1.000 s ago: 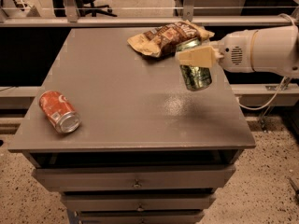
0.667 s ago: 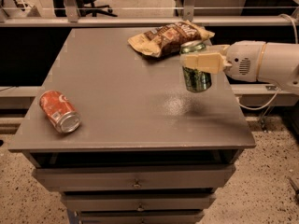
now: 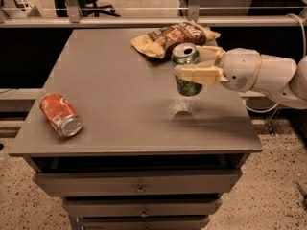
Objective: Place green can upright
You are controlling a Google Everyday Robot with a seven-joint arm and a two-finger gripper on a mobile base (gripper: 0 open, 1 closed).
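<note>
The green can [image 3: 186, 85] is held upright in the air above the right part of the grey table [image 3: 120, 95], silver top facing up. My gripper [image 3: 192, 64] reaches in from the right and is shut on the can, one pale finger [image 3: 196, 74] across its front, the other behind it. The can hangs a little above the tabletop, with its shadow below it.
A red-orange soda can [image 3: 60, 114] lies on its side near the table's front left. A crumpled brown chip bag [image 3: 175, 36] lies at the back, just behind the held can. Drawers are below the tabletop. The table's right edge is close under my arm.
My gripper with the green can has moved slightly left and toward the front of the table. The can has turned from tilted to upright in the grip. The red-orange can and bag have not moved.
</note>
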